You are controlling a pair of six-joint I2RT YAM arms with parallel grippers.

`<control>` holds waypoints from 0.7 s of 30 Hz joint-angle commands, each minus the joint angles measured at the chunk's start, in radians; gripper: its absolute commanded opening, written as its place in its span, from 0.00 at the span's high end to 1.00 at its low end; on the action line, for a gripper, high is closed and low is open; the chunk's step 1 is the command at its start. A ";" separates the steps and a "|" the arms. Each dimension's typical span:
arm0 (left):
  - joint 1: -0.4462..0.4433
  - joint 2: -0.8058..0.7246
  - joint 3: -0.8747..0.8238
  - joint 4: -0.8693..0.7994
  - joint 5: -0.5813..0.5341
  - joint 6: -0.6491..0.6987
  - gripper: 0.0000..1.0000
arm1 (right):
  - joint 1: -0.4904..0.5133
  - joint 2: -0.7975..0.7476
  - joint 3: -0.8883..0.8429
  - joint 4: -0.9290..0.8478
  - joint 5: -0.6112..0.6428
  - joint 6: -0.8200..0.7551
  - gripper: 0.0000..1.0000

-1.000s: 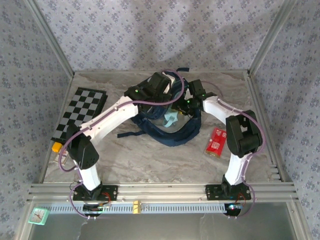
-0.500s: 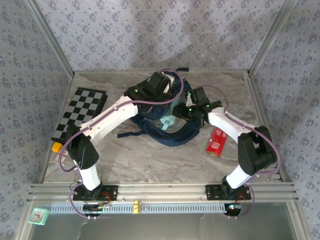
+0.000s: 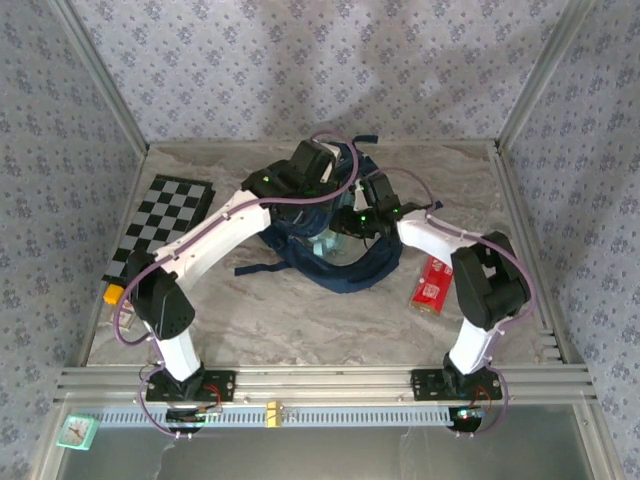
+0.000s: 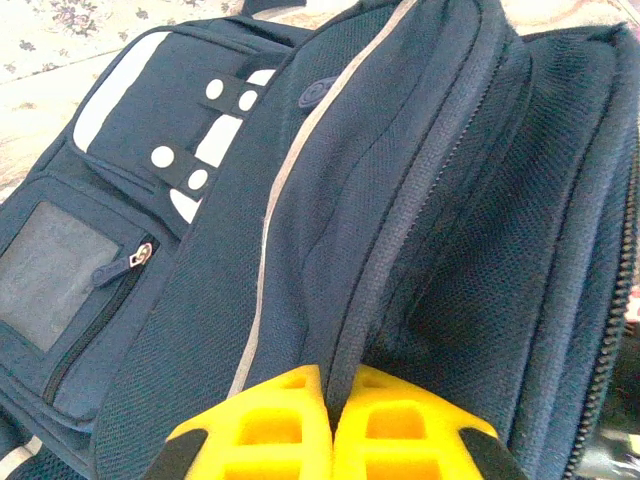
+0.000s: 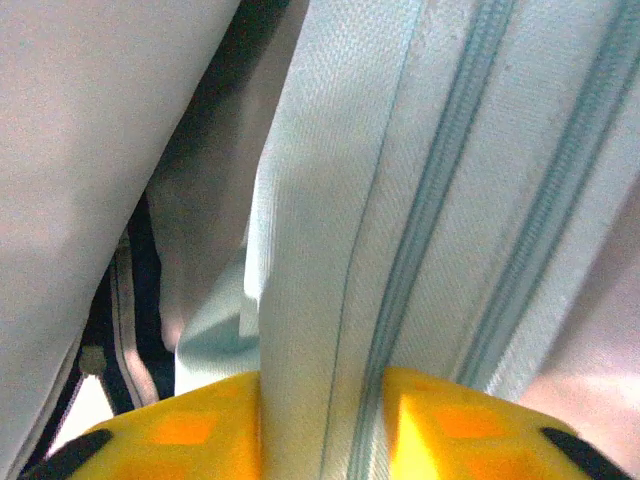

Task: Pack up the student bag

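Observation:
The student bag, navy with white patches and thin stripes, lies open at the middle back of the table. In the left wrist view my left gripper is shut on a fold of the bag's zipper rim. From above, that left gripper sits over the bag's far edge. My right gripper is partly open around a pale blue zippered pouch, which stands between its yellow fingers. In the top view the right gripper reaches into the bag's opening, with the pouch showing inside.
A folded checkerboard lies at the left. To the right of the bag rests a red packet, close to the right arm's elbow. A small orange object sits at the left edge. Aluminium posts frame the table.
The right arm drew back to the right, then swung left again and now reaches deeper into the bag's opening. The left gripper has stayed shut on the bag's rim.

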 commanded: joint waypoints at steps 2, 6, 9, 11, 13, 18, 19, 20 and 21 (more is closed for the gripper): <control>0.003 -0.082 0.007 0.092 0.015 -0.036 1.00 | 0.008 -0.108 -0.043 -0.046 0.077 -0.072 0.55; 0.005 -0.076 0.011 0.087 0.006 -0.034 1.00 | 0.062 -0.152 -0.129 -0.008 0.072 0.018 0.63; 0.004 -0.074 0.010 0.090 0.011 -0.037 1.00 | 0.126 -0.146 -0.143 0.042 0.095 0.080 0.75; 0.004 -0.073 0.011 0.086 0.014 -0.040 1.00 | 0.147 -0.121 -0.131 0.061 0.120 0.086 0.80; 0.004 -0.074 0.014 0.082 0.022 -0.040 1.00 | 0.142 -0.086 -0.123 0.081 0.127 0.095 0.84; 0.004 -0.077 0.013 0.067 0.025 -0.044 1.00 | 0.080 -0.007 -0.061 0.090 0.157 0.058 0.90; 0.004 -0.079 0.012 0.065 0.026 -0.046 1.00 | 0.072 0.000 -0.047 0.086 0.153 0.026 0.90; 0.003 -0.080 0.009 0.066 0.028 -0.047 1.00 | 0.068 0.003 -0.030 0.077 0.150 0.007 0.89; 0.004 -0.084 0.004 0.068 0.027 -0.048 1.00 | 0.070 0.003 -0.018 0.070 0.139 -0.006 0.89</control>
